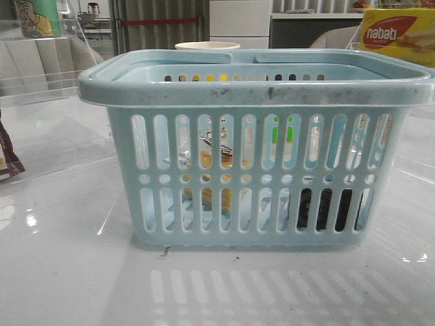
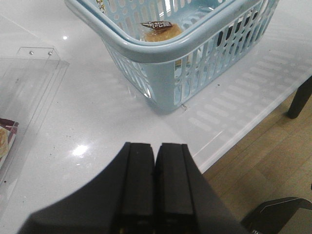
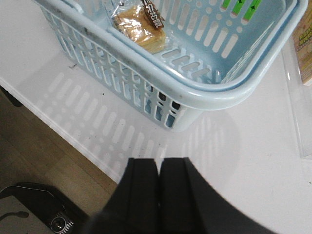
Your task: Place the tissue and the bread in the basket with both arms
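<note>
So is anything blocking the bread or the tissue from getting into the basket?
Nothing visible does. The wrapped golden-tan bread and the low black tissue pack already lie inside the pale blue slotted plastic basket; both grippers are shut and empty.

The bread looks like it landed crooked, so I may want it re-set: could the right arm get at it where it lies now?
Probably yes. The bread lies in the open-topped basket with nothing over it, so the way from above looks free. The right claw is shut and outside the rim, so it must open first.
</note>
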`<state>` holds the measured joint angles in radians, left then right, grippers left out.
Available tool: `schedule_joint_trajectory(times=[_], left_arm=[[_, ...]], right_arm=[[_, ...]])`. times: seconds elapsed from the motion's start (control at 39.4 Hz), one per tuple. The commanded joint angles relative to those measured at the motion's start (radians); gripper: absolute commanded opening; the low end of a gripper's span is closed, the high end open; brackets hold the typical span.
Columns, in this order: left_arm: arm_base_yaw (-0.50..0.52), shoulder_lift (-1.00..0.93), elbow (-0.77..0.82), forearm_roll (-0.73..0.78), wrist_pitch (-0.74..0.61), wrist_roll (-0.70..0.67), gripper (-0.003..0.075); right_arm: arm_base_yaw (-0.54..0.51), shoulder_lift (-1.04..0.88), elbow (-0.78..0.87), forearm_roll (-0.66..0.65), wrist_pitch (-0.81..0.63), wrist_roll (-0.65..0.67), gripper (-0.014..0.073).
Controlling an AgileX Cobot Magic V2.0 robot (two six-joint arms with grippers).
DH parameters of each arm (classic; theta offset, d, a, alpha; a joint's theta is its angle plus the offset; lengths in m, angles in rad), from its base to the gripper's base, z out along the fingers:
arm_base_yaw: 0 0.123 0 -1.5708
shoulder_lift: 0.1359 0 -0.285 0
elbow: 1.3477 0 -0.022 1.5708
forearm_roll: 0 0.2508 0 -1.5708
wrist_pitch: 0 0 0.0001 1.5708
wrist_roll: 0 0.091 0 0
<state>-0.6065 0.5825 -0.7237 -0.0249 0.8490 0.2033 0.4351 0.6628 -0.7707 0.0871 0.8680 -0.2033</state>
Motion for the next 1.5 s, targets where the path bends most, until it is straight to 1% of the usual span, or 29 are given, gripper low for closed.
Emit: schedule_joint_trajectory(times=[0.0, 0.58, 0.66, 0.71, 0.81, 0.89, 0.97, 1.14, 1.32, 1.47], left_arm=[[0.002, 0.000, -0.025, -0.005, -0.078, -0.014, 0.0090], [0.002, -0.014, -0.025, -0.005, -0.080, -0.014, 0.0090], [0.017, -0.038, -0.025, -0.005, -0.080, -0.014, 0.0091], [0.045, -0.060, -0.024, -0.003, -0.082, -0.014, 0.0091], [0.128, -0.114, 0.014, -0.003, -0.145, -0.014, 0.0091], [0.200, -0.161, 0.066, -0.007, -0.226, -0.014, 0.0091], [0.280, -0.225, 0.145, -0.012, -0.332, -0.014, 0.0091], [0.429, -0.378, 0.344, -0.030, -0.499, -0.014, 0.0091], [0.517, -0.514, 0.531, -0.061, -0.629, -0.014, 0.0091], [0.544, -0.569, 0.643, -0.083, -0.763, -0.014, 0.0091]], right_arm=[[-0.003, -0.001, -0.026, 0.002, -0.058, 0.002, 0.0054], [-0.003, -0.001, -0.026, 0.002, -0.057, 0.002, 0.0054], [-0.003, -0.001, -0.026, 0.002, -0.057, 0.002, 0.0054], [-0.003, -0.001, -0.026, 0.002, -0.057, 0.002, 0.0054], [-0.003, -0.001, -0.026, 0.002, -0.057, 0.002, 0.0054], [-0.003, -0.001, -0.026, 0.002, -0.057, 0.002, 0.0054], [-0.003, -0.001, -0.026, 0.002, -0.057, 0.002, 0.0054], [-0.003, -0.001, -0.026, 0.002, -0.057, 0.002, 0.0054], [-0.003, -0.001, -0.026, 0.002, -0.057, 0.002, 0.0054], [-0.003, -0.001, -0.026, 0.002, -0.057, 0.002, 0.0054]])
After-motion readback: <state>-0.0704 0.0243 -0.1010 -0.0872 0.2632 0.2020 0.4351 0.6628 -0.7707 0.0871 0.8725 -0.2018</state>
